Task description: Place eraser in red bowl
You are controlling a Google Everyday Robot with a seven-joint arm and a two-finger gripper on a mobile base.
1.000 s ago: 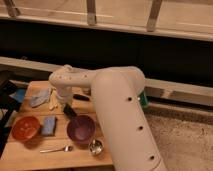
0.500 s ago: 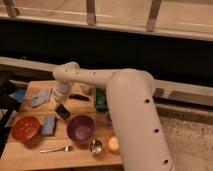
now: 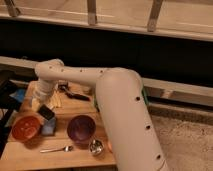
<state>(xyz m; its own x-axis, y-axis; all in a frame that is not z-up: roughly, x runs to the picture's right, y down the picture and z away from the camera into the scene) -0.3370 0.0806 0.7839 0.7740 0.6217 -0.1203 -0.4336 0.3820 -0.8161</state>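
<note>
The eraser (image 3: 46, 113), a small dark block, hangs tilted in my gripper (image 3: 45, 107), which is shut on it well above the wooden table (image 3: 60, 160). The red bowl (image 3: 26, 128) stands at the table's front left, just left of and below the eraser. The gripper is above the gap between the red bowl and the blue pad (image 3: 49, 128). My white arm (image 3: 80, 77) reaches in from the right and hides part of the table's back.
A purple bowl (image 3: 81, 128) stands right of the blue pad. A small steel cup (image 3: 96, 147) and a spoon (image 3: 56, 149) lie near the front edge. A black-handled tool (image 3: 75, 93) lies at the back. Pale flat items (image 3: 55, 100) lie under the gripper's wrist.
The gripper has moved left and toward the front with the eraser in it, from near the purple bowl to beside the red bowl.
</note>
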